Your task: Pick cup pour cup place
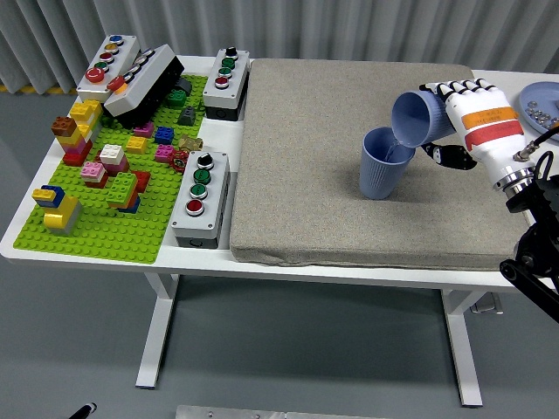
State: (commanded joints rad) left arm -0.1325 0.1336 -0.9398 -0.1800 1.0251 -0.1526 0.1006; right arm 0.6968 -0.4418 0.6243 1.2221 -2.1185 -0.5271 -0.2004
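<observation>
A blue ribbed cup (pixel 383 165) stands upright on the grey mat (pixel 306 166), right of its middle. My right hand (pixel 454 122) is shut on a second blue cup (pixel 417 117), held tipped on its side with its mouth facing left and down. Its rim sits just over the right edge of the standing cup's mouth. A clear stream, like water, runs from the tipped cup into the standing one. My left arm is out of view.
A green baseplate (pixel 96 231) with several coloured bricks fills the table's left. Button boxes (pixel 201 196) (pixel 227 80) (pixel 109 65) stand along the mat's left edge and at the back left. A light blue plate (pixel 540 94) with small parts sits at the far right.
</observation>
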